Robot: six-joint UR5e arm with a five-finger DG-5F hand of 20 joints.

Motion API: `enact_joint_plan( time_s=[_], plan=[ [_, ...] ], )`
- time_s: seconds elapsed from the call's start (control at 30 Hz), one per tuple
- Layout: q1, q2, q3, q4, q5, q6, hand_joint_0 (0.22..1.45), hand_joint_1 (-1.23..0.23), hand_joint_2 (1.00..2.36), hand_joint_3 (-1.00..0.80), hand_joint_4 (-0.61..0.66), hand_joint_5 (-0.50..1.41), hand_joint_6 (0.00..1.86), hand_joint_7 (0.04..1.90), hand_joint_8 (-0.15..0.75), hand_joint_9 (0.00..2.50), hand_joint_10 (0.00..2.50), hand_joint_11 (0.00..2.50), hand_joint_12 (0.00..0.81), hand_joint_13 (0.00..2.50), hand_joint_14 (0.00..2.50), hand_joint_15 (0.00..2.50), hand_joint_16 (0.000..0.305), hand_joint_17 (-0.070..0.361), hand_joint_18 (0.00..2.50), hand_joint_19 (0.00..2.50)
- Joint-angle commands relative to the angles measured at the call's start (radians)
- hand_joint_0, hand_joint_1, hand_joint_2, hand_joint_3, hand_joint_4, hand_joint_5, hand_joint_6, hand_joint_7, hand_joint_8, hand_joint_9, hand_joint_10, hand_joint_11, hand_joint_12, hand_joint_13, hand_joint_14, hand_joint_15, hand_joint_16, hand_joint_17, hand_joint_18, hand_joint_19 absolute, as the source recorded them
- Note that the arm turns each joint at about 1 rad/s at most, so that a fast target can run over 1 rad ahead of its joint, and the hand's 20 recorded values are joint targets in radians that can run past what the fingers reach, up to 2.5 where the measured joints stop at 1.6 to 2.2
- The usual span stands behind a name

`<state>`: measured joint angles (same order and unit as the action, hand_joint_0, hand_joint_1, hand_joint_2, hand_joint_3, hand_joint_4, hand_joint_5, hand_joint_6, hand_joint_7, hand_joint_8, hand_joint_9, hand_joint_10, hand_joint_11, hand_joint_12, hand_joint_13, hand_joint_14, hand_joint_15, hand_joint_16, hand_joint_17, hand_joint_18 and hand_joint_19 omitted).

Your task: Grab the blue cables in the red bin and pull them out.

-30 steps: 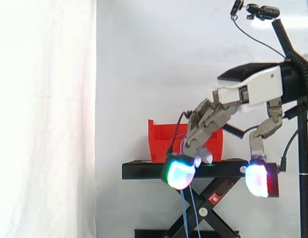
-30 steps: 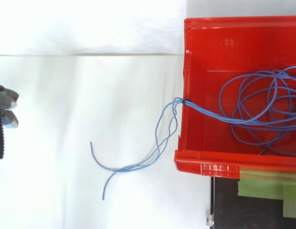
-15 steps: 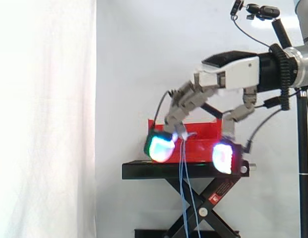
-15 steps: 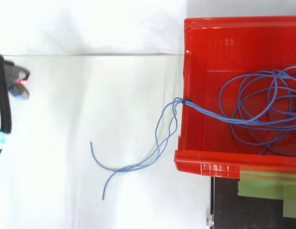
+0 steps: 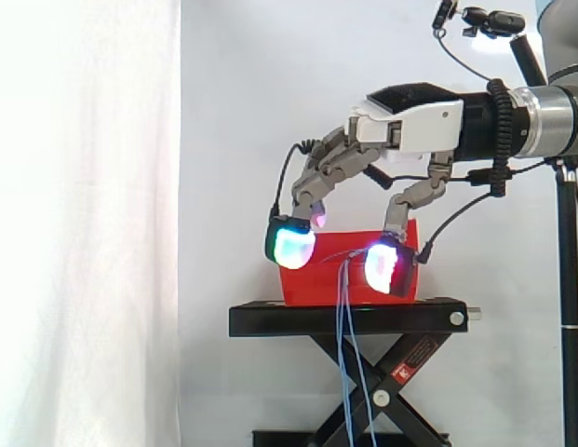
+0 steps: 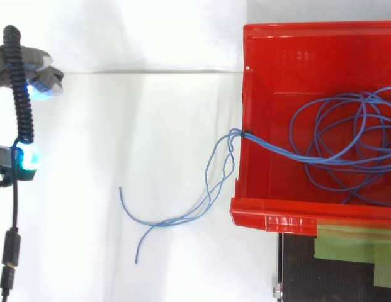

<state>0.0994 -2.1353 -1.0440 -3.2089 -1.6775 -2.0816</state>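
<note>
The red bin [image 5: 307, 279] stands on a black stand; from above, the bin [image 6: 258, 63] holds a loose coil of blue cables [image 6: 346, 145]. Several cable ends drape over its left wall and trail outside [image 6: 182, 217]. In the side view these cables [image 5: 344, 354] hang straight down in front of the stand. My hand [image 5: 409, 126] hovers in front of the bin, short of it, open, its fingers bent downward and spread apart with nothing between them. Its glowing fingertips [image 5: 290, 244] sit level with the bin's rim. From above, the fingertips [image 6: 41, 82] show at the far left, well away from the cables.
The black scissor stand [image 5: 270, 319] carries the bin before a white curtain. A strip of green tape [image 6: 352, 242] lies on the stand below the bin's front wall. A camera pole [image 5: 572, 326] rises at the right edge.
My hand has risen from stand level to bin height and shifted left in the side view; from above, its fingertips have come further in. The cables have not moved.
</note>
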Motion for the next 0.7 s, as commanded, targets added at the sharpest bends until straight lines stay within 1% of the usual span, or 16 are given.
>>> enact_joint_plan(
  time_s=[0.0, 0.03, 0.07, 0.1, 0.13, 0.17, 0.2, 0.23, 0.33, 0.43, 0.53, 0.6, 0.63, 0.67],
  plan=[
    [-0.017, -0.002, -0.002, -0.003, -0.024, -0.001, 0.69, -0.94, 1.0, -1.0, 0.2, 0.63, 0.15, 0.68, 0.297, 0.63, 0.02, 0.98, 0.417, 0.77, 0.02, 0.93, 0.057, 0.128, 0.56, 0.7],
    [-0.018, -0.003, -0.005, -0.003, -0.027, 0.002, 0.69, -0.95, 1.0, -1.0, 0.19, 0.64, 0.15, 0.69, 0.297, 0.63, 0.02, 0.98, 0.414, 0.77, 0.02, 0.93, 0.057, 0.127, 0.56, 0.7],
    [-0.024, -0.023, -0.014, 0.001, -0.039, 0.045, 0.69, -0.95, 1.0, -1.0, 0.18, 0.65, 0.15, 0.69, 0.296, 0.64, 0.02, 0.99, 0.413, 0.77, 0.02, 0.92, 0.056, 0.127, 0.56, 0.7],
    [-0.024, -0.032, -0.014, 0.001, -0.045, 0.062, 0.69, -0.95, 1.0, -1.0, 0.19, 0.65, 0.15, 0.69, 0.298, 0.64, 0.02, 0.99, 0.413, 0.77, 0.02, 0.92, 0.056, 0.127, 0.56, 0.7],
    [-0.026, -0.048, -0.014, 0.006, -0.059, 0.09, 0.69, -0.95, 1.0, -1.0, 0.19, 0.66, 0.15, 0.69, 0.298, 0.64, 0.02, 0.99, 0.413, 0.77, 0.02, 0.92, 0.056, 0.127, 0.56, 0.7],
    [-0.026, -0.054, -0.014, 0.011, -0.07, 0.105, 0.69, -0.95, 1.0, -1.0, 0.19, 0.66, 0.15, 0.69, 0.295, 0.65, 0.02, 0.98, 0.415, 0.77, 0.02, 0.92, 0.056, 0.126, 0.56, 0.7],
    [-0.029, -0.067, -0.014, 0.023, -0.099, 0.14, 0.69, -0.95, 1.0, -1.0, 0.19, 0.66, 0.15, 0.7, 0.297, 0.64, 0.02, 0.98, 0.413, 0.77, 0.02, 0.92, 0.056, 0.127, 0.56, 0.7],
    [-0.029, -0.067, -0.014, 0.023, -0.099, 0.14, 0.69, -0.95, 1.0, -1.0, 0.19, 0.66, 0.15, 0.7, 0.295, 0.65, 0.02, 0.97, 0.413, 0.77, 0.02, 0.93, 0.056, 0.126, 0.56, 0.7],
    [-0.029, -0.069, -0.019, 0.03, -0.122, 0.173, 0.69, -0.95, 1.0, -1.0, 0.19, 0.66, 0.15, 0.7, 0.296, 0.64, 0.02, 0.98, 0.412, 0.78, 0.02, 0.92, 0.056, 0.126, 0.56, 0.7],
    [-0.029, -0.069, -0.019, 0.03, -0.122, 0.174, 0.69, -0.95, 1.0, -1.0, 0.19, 0.67, 0.15, 0.69, 0.294, 0.65, 0.02, 0.98, 0.413, 0.78, 0.02, 0.93, 0.056, 0.126, 0.56, 0.7],
    [-0.03, -0.069, -0.018, 0.072, -0.12, 0.171, 0.7, -0.95, 1.0, -1.0, 0.18, 0.7, 0.12, 0.71, 0.294, 0.66, 0.02, 0.98, 0.413, 0.78, 0.02, 0.93, 0.056, 0.126, 0.56, 0.7],
    [-0.037, -0.069, -0.019, 0.1, -0.125, 0.171, 0.7, -0.95, 1.0, -1.0, 0.18, 0.7, 0.11, 0.72, 0.293, 0.67, 0.02, 0.98, 0.413, 0.78, 0.02, 0.93, 0.056, 0.126, 0.56, 0.7],
    [-0.044, -0.069, -0.019, 0.121, -0.128, 0.171, 0.7, -0.95, 1.0, -1.0, 0.17, 0.7, 0.11, 0.71, 0.292, 0.67, 0.02, 0.97, 0.412, 0.78, 0.02, 0.93, 0.056, 0.125, 0.56, 0.7],
    [-0.047, -0.069, -0.019, 0.13, -0.131, 0.171, 0.7, -0.95, 1.0, -1.0, 0.17, 0.7, 0.11, 0.72, 0.291, 0.67, 0.02, 0.98, 0.41, 0.78, 0.02, 0.93, 0.056, 0.126, 0.56, 0.7]
  ],
)
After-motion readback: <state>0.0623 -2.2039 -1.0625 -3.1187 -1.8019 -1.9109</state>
